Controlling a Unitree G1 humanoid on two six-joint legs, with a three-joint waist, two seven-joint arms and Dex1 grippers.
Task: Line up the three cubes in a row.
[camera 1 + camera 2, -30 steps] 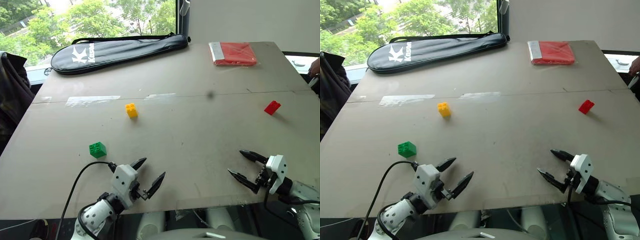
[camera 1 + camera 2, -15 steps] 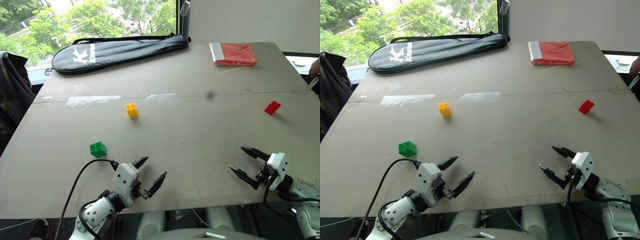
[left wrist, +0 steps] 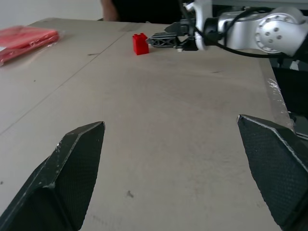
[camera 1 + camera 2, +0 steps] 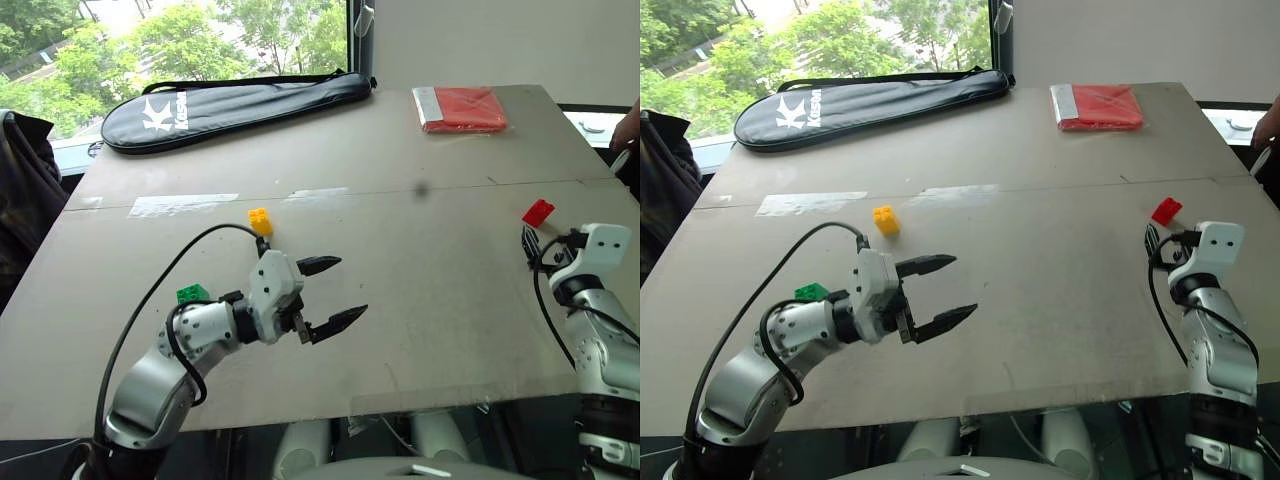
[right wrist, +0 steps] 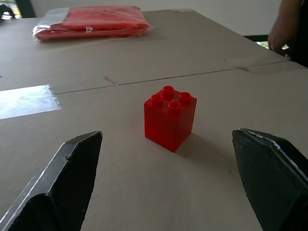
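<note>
Looking down from the left eye view, the big grey flat desk has three small studded plastic toy bricks on it, well apart from each other. The little yellow plastic brick sits near the middle. The little green plastic brick peeks out behind the left arm. The little red plastic brick is far over on the right side. The left gripper hangs above the desk with its two black fingers spread wide, holding nothing. The right gripper sits just beside the red brick, probably because it means to pick that one up first.

From the right eye view, a long black zipped racket bag lies along the far edge, and a flat red packet in clear wrap lies at the far corner. They are out of the way of the bricks.

Going to the left wrist view, the two fingers stand wide apart with bare desk between them. Far ahead are the red brick and the right gripper.

Last, the right wrist view has the red brick standing upright, studs up, right between the spread fingers but not touched. The gripper is lined up so it can close on it.
</note>
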